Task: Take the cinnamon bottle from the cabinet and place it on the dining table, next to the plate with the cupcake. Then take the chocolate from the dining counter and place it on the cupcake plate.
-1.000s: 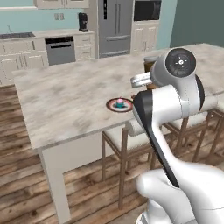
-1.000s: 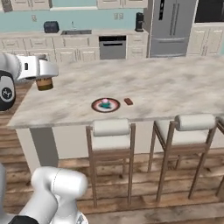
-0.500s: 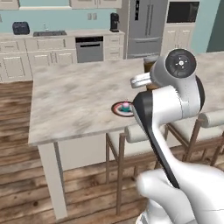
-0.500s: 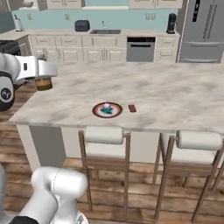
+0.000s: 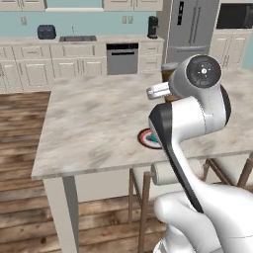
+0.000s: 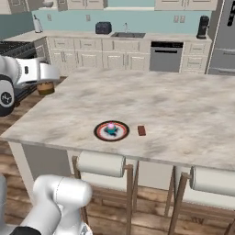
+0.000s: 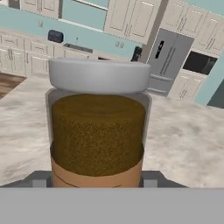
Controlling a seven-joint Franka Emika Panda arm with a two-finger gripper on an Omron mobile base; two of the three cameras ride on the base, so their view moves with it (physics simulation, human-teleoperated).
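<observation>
1. The gripper (image 7: pixel 97 186) is clamped on the cinnamon bottle (image 7: pixel 98 127). The hand view shows the jar upright just ahead of the hand, with a finger pad (image 7: pixel 40 180) at each side of its lower body.
2. From the right base view, the cinnamon bottle (image 6: pixel 46 87) hangs under the hand, in the air beside the far left corner of the dining table (image 6: pixel 193 114), not yet over the marble.
3. Handling, as a judgement: a small rigid jar, clear-walled and full of brown powder, so probably light but smooth and liable to slip or crack if squeezed hard. The grip low on the straight wall, under the wide pale lid, looks the sound place to hold; the lid itself would be a poorer purchase.
4. On the table stands the plate (image 6: pixel 100 134) with the cupcake (image 6: pixel 110 128) on it. The chocolate (image 6: pixel 142 131) lies flat just beside the plate, apart from it.
5. The bare marble left of the plate seems the natural spot for the jar, kept upright.
</observation>
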